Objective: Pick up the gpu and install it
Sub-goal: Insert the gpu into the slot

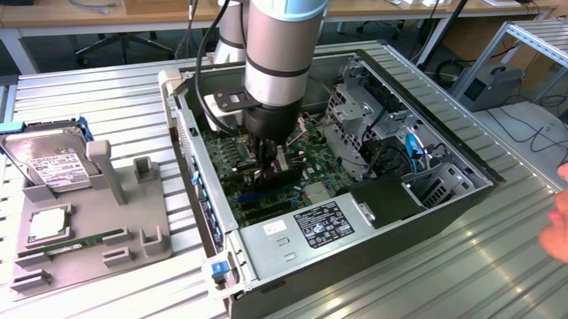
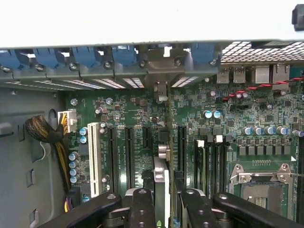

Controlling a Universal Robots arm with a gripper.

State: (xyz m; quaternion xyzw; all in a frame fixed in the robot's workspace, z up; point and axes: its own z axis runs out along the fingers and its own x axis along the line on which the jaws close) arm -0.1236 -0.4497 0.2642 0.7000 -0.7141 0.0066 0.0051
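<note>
The gpu [image 2: 161, 183] was held edge-on by the gripper [image 2: 164, 209], clamped between its fingers. It was aligned over a motherboard [image 2: 266, 156] slot at lower centre for insertion.

I'm working in what looks like a robotics or electronics lab. Under me runs a ribbed silver aluminium-profile workbench [image 1: 106, 100], and on it lies an open dark metal desktop computer case [image 1: 443, 159] with its green motherboard [image 2: 237, 118] bared. Beside it sits a grey plastic parts fixture [image 1: 89, 232] holding a silver hard drive with a white label [image 1: 49, 163]. Behind stand long wooden desks [image 1: 98, 16], black office chair legs [image 1: 124, 43], trailing black cables [image 1: 523, 133] and a framed aluminium rack [image 1: 523, 40].
</note>
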